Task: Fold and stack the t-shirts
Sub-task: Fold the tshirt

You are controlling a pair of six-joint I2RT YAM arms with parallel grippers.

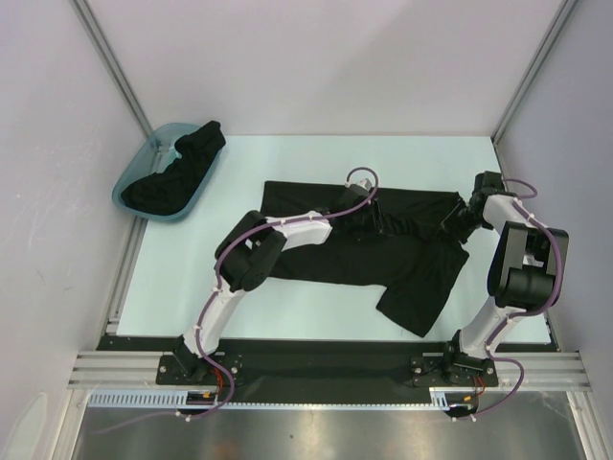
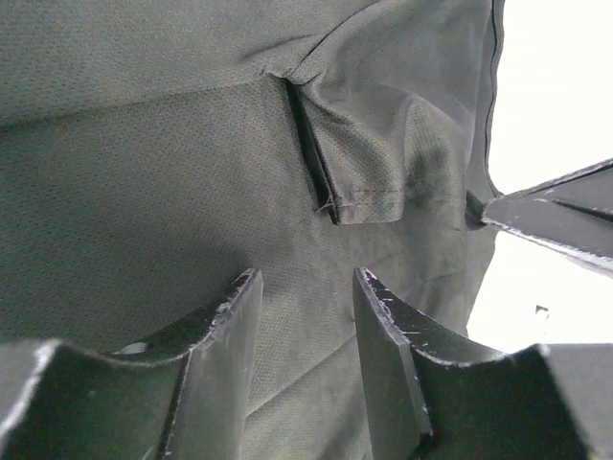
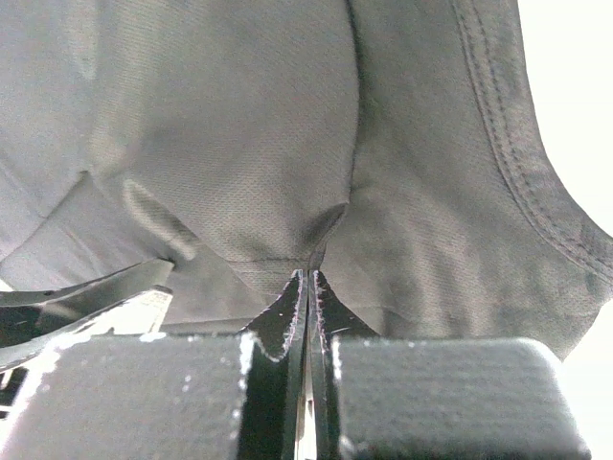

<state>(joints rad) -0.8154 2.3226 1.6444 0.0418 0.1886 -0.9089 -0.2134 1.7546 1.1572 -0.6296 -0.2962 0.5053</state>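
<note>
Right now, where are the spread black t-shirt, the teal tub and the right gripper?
black t-shirt (image 1: 383, 264): top view, middle of the spread cloth.
teal tub (image 1: 132, 172): top view, its left wall.
right gripper (image 3: 306, 278): right wrist view, between its shut fingertips.

Seen from above, the left arm (image 1: 278, 240) covers a strip of the shirt (image 1: 402, 268) on the desk (image 1: 192, 278). Both sets of jaws are black against black cloth and too small to read. How many shirts make up the dark heap (image 1: 177, 171) in the tub (image 1: 131, 192) cannot be told. In the 2 wrist views the shirt is cut off at top and left, and the right gripper (image 3: 307, 276) hides how much cloth it pinches.
</note>
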